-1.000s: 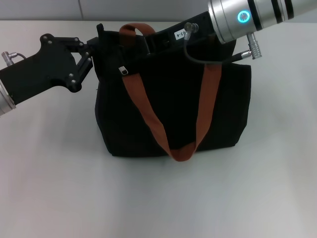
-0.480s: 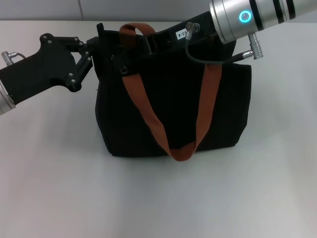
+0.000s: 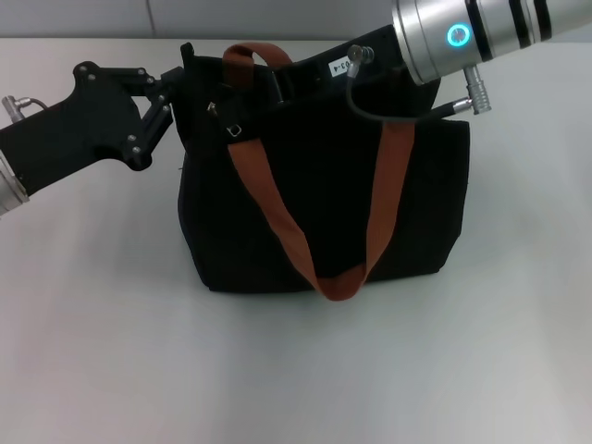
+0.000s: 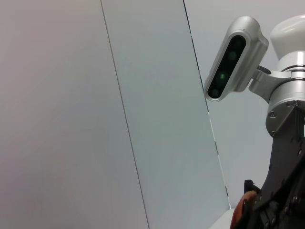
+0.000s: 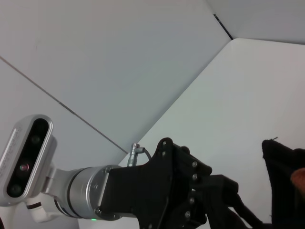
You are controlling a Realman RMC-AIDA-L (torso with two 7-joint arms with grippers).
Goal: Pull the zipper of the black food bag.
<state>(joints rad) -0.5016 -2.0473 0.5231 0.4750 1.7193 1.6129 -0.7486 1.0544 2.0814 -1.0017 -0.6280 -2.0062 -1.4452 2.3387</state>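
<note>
1. You have the black food bag (image 3: 324, 203) standing upright near the middle of the white counter (image 3: 277, 370), with bare counter open in front of it and on both sides.
2. Your left gripper (image 3: 174, 92) sits at the bag's top left corner, its black jaws closed on the fabric edge there; the arm runs off the left edge of the head view.
3. Your right gripper (image 3: 277, 83) reaches in from the upper right, low over the bag's top edge. Its jaws are buried among the dark fabric and the strap — you cannot tell whether they are open or closed.
4. The zipper (image 3: 233, 129) shows as a small silver tab on the top edge near the left end, just beside the brown-orange strap (image 3: 277, 217), between the two grippers.
5. That strap hangs down the bag's front in a long V, its lowest point near the bottom edge of the bag; a second loop of strap rises behind the top edge.
6. The right wrist view shows the left gripper (image 5: 217, 200) and its arm from across the bag, with only a dark corner of the bag (image 5: 286, 181) at the edge — no zipper is visible there.
7. The left wrist view shows mostly wall; black linkage is cut off at the corner.
</note>
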